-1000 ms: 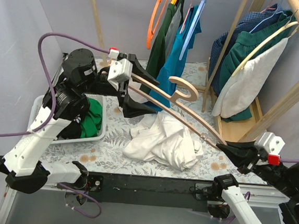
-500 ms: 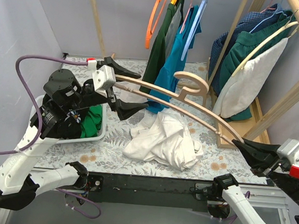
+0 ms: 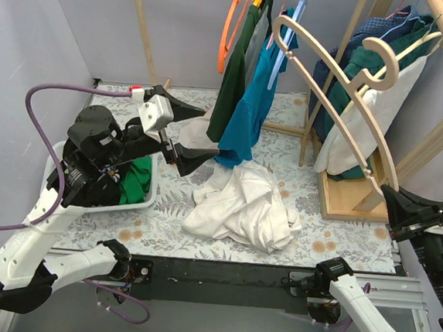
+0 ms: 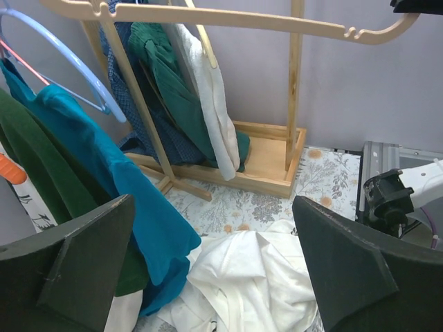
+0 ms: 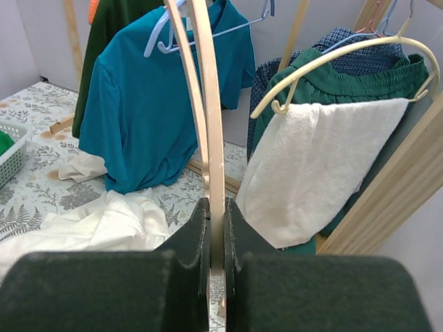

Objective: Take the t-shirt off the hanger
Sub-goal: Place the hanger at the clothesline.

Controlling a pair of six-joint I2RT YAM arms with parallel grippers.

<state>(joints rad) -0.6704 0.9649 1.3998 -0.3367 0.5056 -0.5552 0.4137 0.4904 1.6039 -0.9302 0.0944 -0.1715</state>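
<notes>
The white t-shirt [image 3: 241, 210] lies crumpled on the floral table, off the hanger; it also shows in the left wrist view [image 4: 256, 277] and the right wrist view [image 5: 90, 232]. The bare wooden hanger [image 3: 344, 99] stands raised at the right, its hook up near the rack. My right gripper [image 3: 389, 198] is shut on the hanger's lower end [image 5: 211, 138]. My left gripper [image 3: 202, 136] hangs open and empty above the table, left of the t-shirt, with the shirt below its wide jaws [image 4: 211, 207].
A white basket [image 3: 55, 163] with green cloth sits at the left. A teal shirt [image 3: 254, 99] and dark green garments hang at the back. The wooden rack [image 3: 351, 197] at the right holds a white towel [image 3: 369, 117] on a hanger.
The hanger has swung up and to the right in my right gripper, out from between the left gripper's fingers. The left gripper opened wider and pulled back. The t-shirt has not moved.
</notes>
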